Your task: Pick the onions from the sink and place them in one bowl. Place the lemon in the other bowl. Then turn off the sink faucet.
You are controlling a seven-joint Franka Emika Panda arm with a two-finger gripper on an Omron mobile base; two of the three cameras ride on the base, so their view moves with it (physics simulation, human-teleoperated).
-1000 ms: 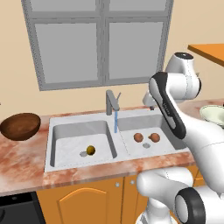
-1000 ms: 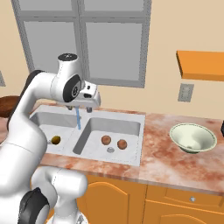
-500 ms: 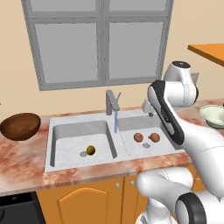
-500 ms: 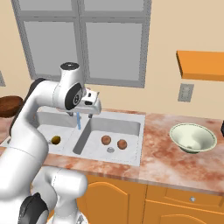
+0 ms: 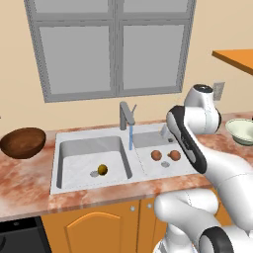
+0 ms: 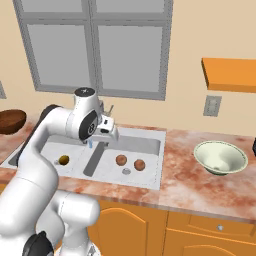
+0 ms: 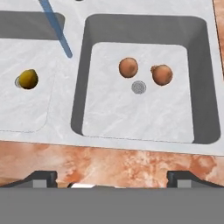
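Hand view: two round reddish-brown onions (image 7: 145, 71) are seen in the grey marbled sink's (image 7: 198, 33) right basin.
Gripper (image 7: 111, 178): spread wide, empty.
Change: arm swung over the basin; first pick is judged next.

Two onions (image 7: 128, 67) (image 7: 162, 75) lay in the sink's (image 7: 140, 24) right basin and one lemon (image 7: 28, 79) in the left. Two bowls stood on the counter: one dark brown bowl (image 5: 22, 142) far left, one pale bowl (image 6: 220, 157) far right. One faucet (image 5: 126, 115) rose behind two basins, with two drains.
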